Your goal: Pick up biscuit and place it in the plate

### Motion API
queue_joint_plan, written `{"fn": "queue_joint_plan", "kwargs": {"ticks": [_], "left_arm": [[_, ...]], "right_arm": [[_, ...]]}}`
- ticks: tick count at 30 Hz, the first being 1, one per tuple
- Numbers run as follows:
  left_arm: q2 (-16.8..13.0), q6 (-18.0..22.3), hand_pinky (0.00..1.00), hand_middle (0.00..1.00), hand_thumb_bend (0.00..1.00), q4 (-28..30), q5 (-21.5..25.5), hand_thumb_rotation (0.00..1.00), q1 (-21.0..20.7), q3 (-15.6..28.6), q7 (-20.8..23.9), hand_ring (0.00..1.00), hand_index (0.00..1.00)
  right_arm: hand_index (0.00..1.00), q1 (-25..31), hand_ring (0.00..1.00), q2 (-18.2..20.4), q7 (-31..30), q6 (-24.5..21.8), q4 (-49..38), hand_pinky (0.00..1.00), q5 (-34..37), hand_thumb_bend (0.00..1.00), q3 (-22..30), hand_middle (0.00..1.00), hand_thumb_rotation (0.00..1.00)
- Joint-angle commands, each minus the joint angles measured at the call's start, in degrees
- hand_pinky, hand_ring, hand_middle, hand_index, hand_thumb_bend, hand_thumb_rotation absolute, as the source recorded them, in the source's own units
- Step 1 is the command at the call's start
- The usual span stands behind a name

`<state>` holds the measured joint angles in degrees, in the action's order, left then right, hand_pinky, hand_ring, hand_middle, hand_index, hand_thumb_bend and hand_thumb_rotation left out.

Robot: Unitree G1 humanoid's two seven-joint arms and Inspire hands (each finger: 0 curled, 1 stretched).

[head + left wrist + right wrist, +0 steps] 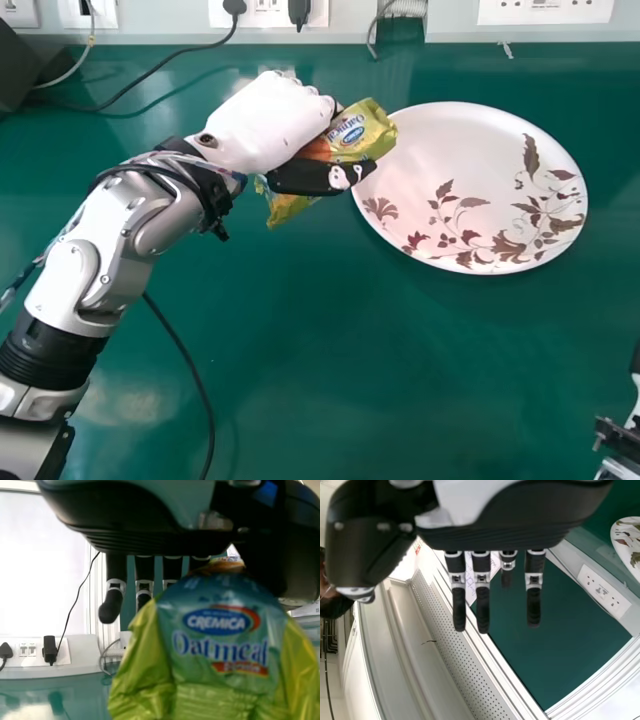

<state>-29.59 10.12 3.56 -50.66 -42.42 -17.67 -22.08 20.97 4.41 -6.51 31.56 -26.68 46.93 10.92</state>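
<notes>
In the head view, my left hand (268, 122) is curled round the yellow-green biscuit packet (362, 132), just left of the white plate (470, 180) with its brown flower pattern; one end of the packet comes close to or over the plate's left rim. The left wrist view has the left hand (116, 597) with the biscuit packet (220, 655) large in front of it. At the head view's lower right edge is part of my right hand (622, 440). Its fingers hang straight in the right wrist view, where the right hand (482, 595) holds nothing.
Wall sockets with plugs (265, 12) line the far edge of the green table (380, 380). A dark object (25, 70) stands at the far left corner. A black cable (185, 355) runs over the table beside my left forearm.
</notes>
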Motion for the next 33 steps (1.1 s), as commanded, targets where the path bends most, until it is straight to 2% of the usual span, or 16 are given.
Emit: {"fn": "queue_joint_plan", "kwargs": {"ticks": [1,10,17,25,33], "left_arm": [[0.7,0.5,0.14,0.46,0.51,-1.0,-0.8,0.00,-2.1,-1.3,0.9,0.36,0.52],[4.0,0.0,0.13,0.46,0.51,-4.0,-1.8,0.00,-5.3,-3.1,1.4,0.36,0.53],[5.2,2.4,0.13,0.45,0.50,-5.3,-0.9,0.00,-6.3,-3.3,3.3,0.36,0.53],[7.7,3.3,0.13,0.45,0.50,-8.6,-0.8,0.00,-7.7,-3.9,6.3,0.36,0.53],[10.9,4.1,0.13,0.45,0.50,-14.0,-0.3,0.00,-10.2,-5.3,8.2,0.36,0.53]], "right_arm": [[0.63,-0.5,0.64,4.6,0.8,0.8,-1.0,0.52,-0.6,0.82,-0.3,0.65,0.21],[0.63,-0.4,0.63,4.5,1.8,1.3,-1.3,0.52,-1.4,0.81,-1.2,0.64,0.20],[0.62,0.0,0.57,4.8,2.5,1.7,-1.5,0.45,-2.0,0.80,-1.8,0.60,0.19],[0.62,-0.2,0.59,4.3,2.7,2.0,-1.0,0.48,-1.8,0.81,-1.6,0.62,0.15],[0.61,-0.4,0.57,3.7,2.3,1.6,-0.9,0.48,-0.3,0.84,-1.2,0.60,0.09]]}}
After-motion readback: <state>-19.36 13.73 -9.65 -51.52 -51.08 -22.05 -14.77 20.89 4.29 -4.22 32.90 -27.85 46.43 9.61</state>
